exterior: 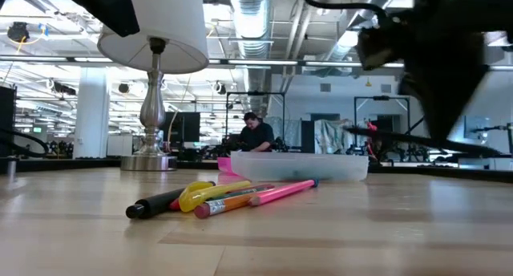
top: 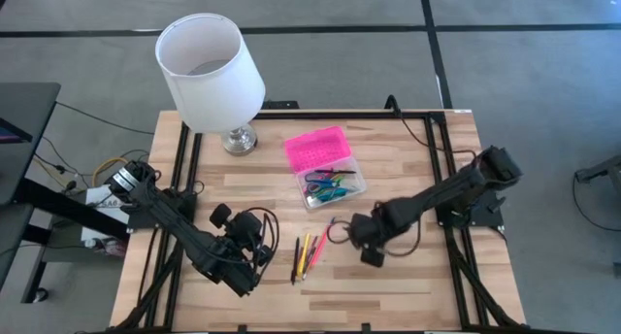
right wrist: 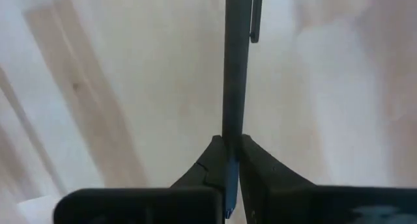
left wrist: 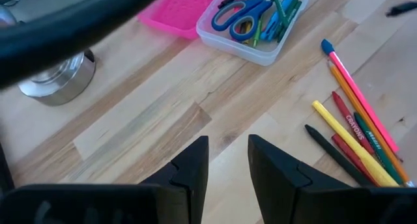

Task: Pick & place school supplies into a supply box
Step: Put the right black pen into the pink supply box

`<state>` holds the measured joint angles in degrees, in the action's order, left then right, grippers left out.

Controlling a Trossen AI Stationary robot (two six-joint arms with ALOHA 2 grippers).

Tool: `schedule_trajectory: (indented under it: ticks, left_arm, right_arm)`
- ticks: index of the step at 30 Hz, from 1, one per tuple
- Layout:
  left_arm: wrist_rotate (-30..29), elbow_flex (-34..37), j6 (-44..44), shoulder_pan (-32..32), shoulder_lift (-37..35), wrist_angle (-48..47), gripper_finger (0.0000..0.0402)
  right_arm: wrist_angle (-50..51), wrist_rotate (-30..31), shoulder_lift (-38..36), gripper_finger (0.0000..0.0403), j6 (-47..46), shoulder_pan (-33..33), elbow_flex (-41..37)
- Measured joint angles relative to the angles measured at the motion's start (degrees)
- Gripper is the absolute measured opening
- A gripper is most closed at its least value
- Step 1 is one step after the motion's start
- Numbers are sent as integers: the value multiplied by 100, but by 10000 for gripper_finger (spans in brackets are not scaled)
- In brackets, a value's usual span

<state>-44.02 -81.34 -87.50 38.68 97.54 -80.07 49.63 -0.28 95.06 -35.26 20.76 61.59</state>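
- Two dark arms show in the high view, the left gripper (top: 254,249) low on the left side of the frame and the right gripper (top: 361,239) just right of the middle.
- One dark pen (right wrist: 233,68) sits in the right gripper (right wrist: 228,160). The two fingers press tight on it, and it runs straight up the right wrist view. Its top end is cut off by the frame edge.
- The left gripper (left wrist: 228,160) holds nothing. Its two fingers stand a little apart over bare wood.
- One supply box (top: 335,182) sits in the middle of the high view, on the wooden table (top: 408,285). Its pink lid (top: 315,148) lies open, just above and to the left of the clear base.
- One pair of blue scissors (left wrist: 229,14) lies in the clear base with a few green and blue pens. I cannot count those pens.
- About six loose pens and pencils (left wrist: 355,136) lie in a bunch at the right of the left wrist view: pink, orange, red, yellow, green and black. Some hide under others, and the left gripper hides the lower ends of the black one and one red one.
- One white lamp (top: 209,72) stands at the upper left of the high view.
- One person (exterior: 256,134) shows far back in the room, small in the low view.
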Motion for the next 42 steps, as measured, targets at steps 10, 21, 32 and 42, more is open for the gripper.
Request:
schedule_trajectory:
  ticks: [10, 21, 32, 42]
  left_arm:
    - [-31, 0, -43, -57, -2, 88, 103]
    - [-47, 0, -167, -68, -4, 373, 103]
    - [-137, 0, -420, -70, -7, 374, 103]
    - [-128, 0, -426, -85, -4, 372, 102]
  right_arm:
    - [225, 367, -94, 8, 2546, -1776, 423]
    - [-217, 383, 51, 9, 4295, -3235, 1001]
    - [-187, 322, 847, 16, 4882, -3063, 1125]
    - [-304, 313, 920, 70, 4619, -3215, 1213]
